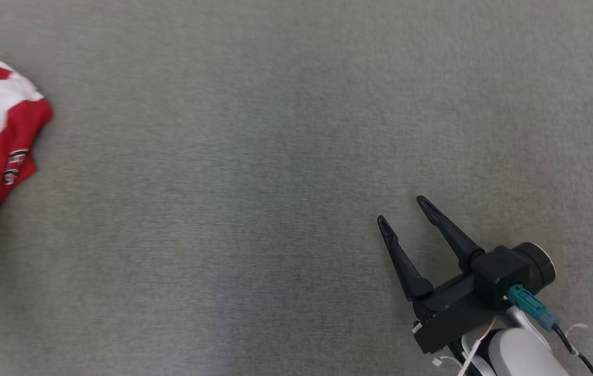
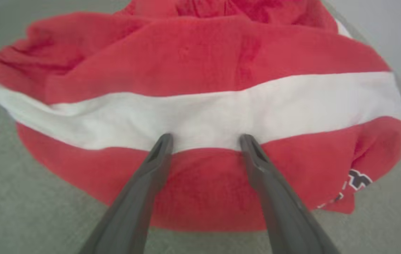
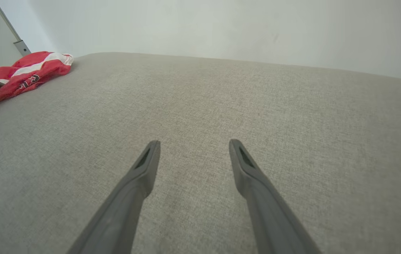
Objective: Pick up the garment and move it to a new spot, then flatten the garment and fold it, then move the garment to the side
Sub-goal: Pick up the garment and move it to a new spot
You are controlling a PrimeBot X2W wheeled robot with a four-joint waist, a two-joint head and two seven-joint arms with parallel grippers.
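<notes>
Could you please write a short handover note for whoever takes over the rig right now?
Left gripper: open, fingertips at the garment, nothing gripped.
Right gripper: open and empty, over the bare grey surface.
Garment: red with a white stripe, bunched up at the head view's far left.
Done: no step evident; it is neither flat nor folded.
To do: grasp, move, flatten, fold, set aside.

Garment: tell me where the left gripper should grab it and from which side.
Pinch the garment at the raised fold by its white stripe, coming from the near side, where the open left gripper points. The cloth lies crumpled in a heap, so a raised fold probably gives the fingers more to close on than the flat near hem.
</notes>
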